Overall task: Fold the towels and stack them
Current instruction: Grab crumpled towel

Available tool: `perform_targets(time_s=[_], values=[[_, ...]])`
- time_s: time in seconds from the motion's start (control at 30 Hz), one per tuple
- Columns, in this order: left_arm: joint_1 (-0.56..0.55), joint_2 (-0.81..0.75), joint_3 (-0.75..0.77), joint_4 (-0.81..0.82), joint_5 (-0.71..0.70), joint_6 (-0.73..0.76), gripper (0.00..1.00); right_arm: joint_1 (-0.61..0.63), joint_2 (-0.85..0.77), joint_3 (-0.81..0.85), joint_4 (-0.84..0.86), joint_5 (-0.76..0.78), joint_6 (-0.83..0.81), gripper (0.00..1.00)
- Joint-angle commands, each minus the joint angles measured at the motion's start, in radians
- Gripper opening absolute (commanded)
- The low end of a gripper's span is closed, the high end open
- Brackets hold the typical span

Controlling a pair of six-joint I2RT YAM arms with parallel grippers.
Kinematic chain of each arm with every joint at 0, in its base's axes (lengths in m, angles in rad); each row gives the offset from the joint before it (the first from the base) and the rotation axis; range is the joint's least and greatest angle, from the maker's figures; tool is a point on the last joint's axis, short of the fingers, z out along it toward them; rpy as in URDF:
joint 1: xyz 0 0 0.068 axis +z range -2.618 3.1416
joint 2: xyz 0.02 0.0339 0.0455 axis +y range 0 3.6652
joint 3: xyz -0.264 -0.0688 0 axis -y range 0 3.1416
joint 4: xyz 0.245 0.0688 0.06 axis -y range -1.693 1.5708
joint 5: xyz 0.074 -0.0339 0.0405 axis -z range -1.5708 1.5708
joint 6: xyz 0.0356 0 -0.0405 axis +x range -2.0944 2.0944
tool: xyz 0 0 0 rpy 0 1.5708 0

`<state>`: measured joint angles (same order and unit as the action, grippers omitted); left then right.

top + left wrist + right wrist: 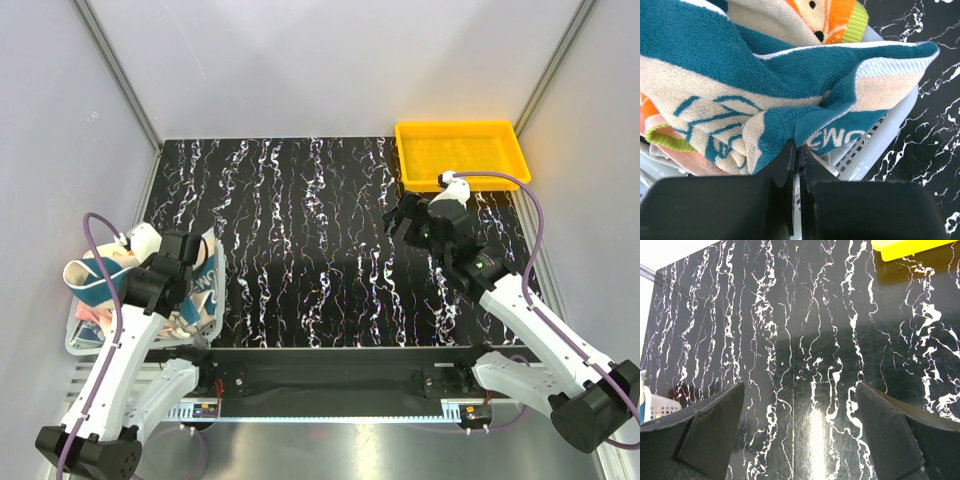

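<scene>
pinches with left gripper a fold of teal towel, bunched atop the white mesh basket, above an orange towel in that basket; holds right gripper fingers spread wide, well right of the basket.

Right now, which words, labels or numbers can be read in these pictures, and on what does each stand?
"EWO": cream letters on the teal towel pinched in the left claw; a fold cuts the word off, and it is perhaps upside down.
Big teal strokes on the same towel's cream band: crumpled, unreadable.
Top view: nothing large enough to read.
Right wrist view: no text.
</scene>
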<state>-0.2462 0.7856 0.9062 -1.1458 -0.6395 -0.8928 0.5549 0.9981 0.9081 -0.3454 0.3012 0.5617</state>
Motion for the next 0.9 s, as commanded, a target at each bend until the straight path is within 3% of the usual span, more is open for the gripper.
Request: perform_targets(time_s=[0.0, 0.1, 0.27, 0.43, 0.57, 0.73, 0.87], values=[[0.005, -0.020, 0.042, 0.083, 0.053, 0.095, 0.00, 0.005, 0.002, 0.008, 0.011, -0.002, 0.001, 1.00], [0.004, -0.026, 0.088, 0.158, 0.153, 0.213, 0.00, 0.005, 0.007, 0.012, 0.011, -0.004, 0.001, 1.00], [-0.024, 0.088, 0.345, 0.208, 0.305, 0.314, 0.00, 0.007, 0.020, 0.049, -0.003, 0.004, -0.011, 1.00], [-0.212, 0.266, 0.610, 0.204, 0.290, 0.356, 0.00, 0.007, 0.046, 0.175, -0.090, 0.047, -0.025, 1.00], [-0.301, 0.438, 0.837, 0.210, 0.293, 0.383, 0.00, 0.005, 0.053, 0.268, -0.124, 0.078, -0.043, 1.00], [-0.390, 0.567, 1.013, 0.198, 0.320, 0.414, 0.00, 0.007, 0.062, 0.311, -0.066, -0.040, -0.065, 1.00], [-0.490, 0.684, 1.193, 0.147, 0.301, 0.449, 0.00, 0.007, 0.071, 0.353, -0.067, -0.045, -0.072, 1.00]])
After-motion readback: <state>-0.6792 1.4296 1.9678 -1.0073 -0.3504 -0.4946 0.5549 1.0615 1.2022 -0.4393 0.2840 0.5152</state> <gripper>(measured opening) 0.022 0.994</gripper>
